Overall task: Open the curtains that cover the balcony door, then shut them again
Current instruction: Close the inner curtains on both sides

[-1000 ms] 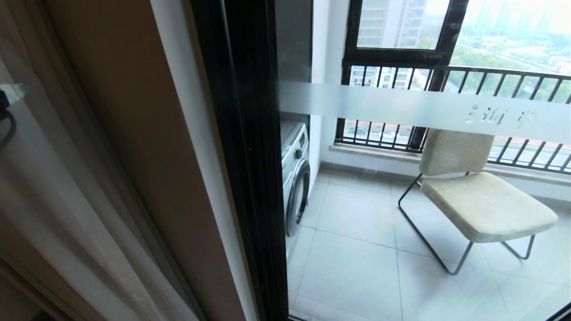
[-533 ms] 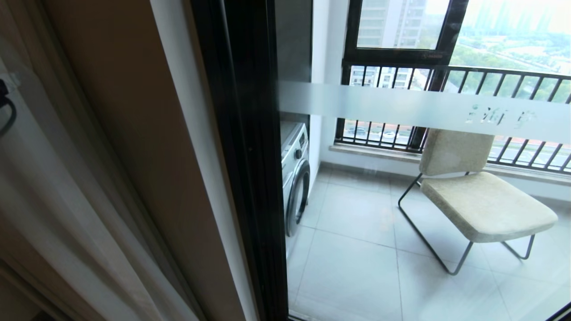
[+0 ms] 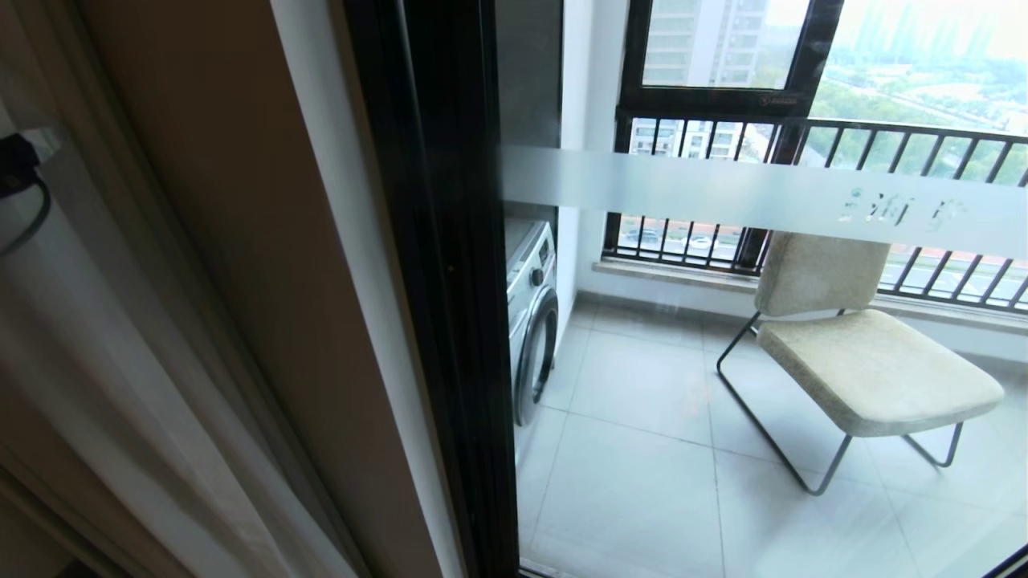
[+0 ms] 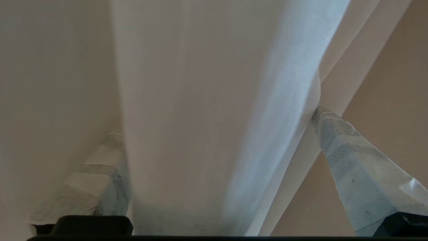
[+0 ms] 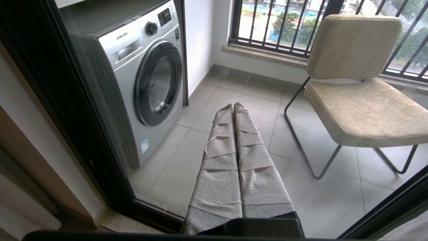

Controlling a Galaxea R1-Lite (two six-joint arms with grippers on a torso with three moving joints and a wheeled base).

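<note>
Curtains hang between open left gripper fingers.

Matt woven curtains, glossy glass balcony door, brushed-metal washing machine.

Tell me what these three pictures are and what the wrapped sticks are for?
They come from a robot's cameras. One sits on its head and looks at the balcony door, with the curtains bunched at the side. Through the glass you see a washing machine and a chair. The other two cameras sit on its wrists. The wrapped sticks are fingers, the robot's pinching tools. The left tool is open, with a fold of curtain between its fingers, not pinched yet. The right tool is shut, holds nothing, and points at the glass.
</note>
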